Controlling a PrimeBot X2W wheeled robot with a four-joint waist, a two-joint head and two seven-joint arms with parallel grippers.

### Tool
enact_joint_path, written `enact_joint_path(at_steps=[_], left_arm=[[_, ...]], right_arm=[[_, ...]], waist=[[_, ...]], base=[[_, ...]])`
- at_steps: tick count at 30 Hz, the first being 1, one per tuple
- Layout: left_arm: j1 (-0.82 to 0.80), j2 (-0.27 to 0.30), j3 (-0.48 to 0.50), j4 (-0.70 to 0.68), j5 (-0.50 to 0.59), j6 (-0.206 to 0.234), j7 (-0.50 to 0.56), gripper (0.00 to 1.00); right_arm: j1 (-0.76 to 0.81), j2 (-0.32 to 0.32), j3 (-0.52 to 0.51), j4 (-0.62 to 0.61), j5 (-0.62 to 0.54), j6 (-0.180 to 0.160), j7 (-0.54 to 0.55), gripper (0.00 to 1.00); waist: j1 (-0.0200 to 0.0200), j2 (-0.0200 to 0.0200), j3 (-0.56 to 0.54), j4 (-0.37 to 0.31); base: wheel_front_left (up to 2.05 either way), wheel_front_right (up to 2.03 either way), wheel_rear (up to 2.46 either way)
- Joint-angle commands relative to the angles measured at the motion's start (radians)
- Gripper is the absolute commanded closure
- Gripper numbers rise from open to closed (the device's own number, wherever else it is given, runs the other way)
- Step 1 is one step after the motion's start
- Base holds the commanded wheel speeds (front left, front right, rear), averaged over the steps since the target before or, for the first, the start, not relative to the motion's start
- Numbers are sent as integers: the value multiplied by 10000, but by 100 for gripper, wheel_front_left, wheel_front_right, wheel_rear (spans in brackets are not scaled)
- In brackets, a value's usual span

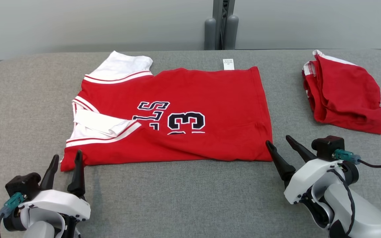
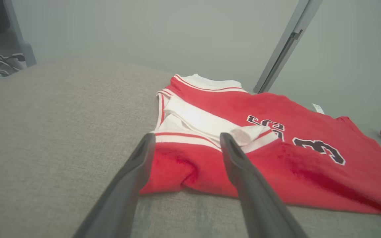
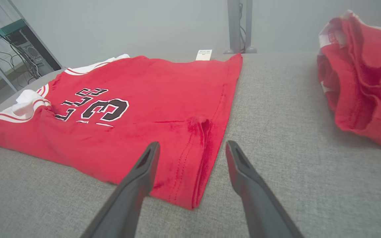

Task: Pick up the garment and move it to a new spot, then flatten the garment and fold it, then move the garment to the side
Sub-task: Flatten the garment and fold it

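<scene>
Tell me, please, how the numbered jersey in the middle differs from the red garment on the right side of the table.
The jersey lies spread flat; the other garment is folded into a compact packet. The jersey shows dark lettering and a number; the folded garment shows none. The jersey covers far more table than the folded garment. Both are red with white trim.

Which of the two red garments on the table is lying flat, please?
The jersey with the dark numerals and white sleeves lies spread flat; the other red garment, farther to the robot's right, is folded up.
</scene>
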Motion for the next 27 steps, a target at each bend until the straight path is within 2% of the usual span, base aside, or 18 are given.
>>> enact_joint_path(at_steps=[1,12,25,26,27], left_arm=[[-117,59,18,75,62,-7,-42,0],[-959,251,165,1903,-176,-7,-42,0],[-1321,196,-405,3152,-815,-7,-27,0],[-1351,152,-475,3283,-878,-7,-19,0],[-1385,95,-584,3436,-928,-7,-19,0]], right_arm=[[58,-26,-61,3,-68,1,-45,0],[5,470,-145,465,-599,1,62,0],[-52,677,6,742,-556,1,237,0],[-72,692,11,788,-556,1,235,32],[-93,713,15,847,-546,1,234,55]], waist=[[0,0,57,-27],[0,0,433,-236],[0,0,529,-180],[0,0,531,-167],[0,0,530,-158]], base=[[0,0,0],[0,0,0],[0,0,0],[0,0,0],[0,0,0]])
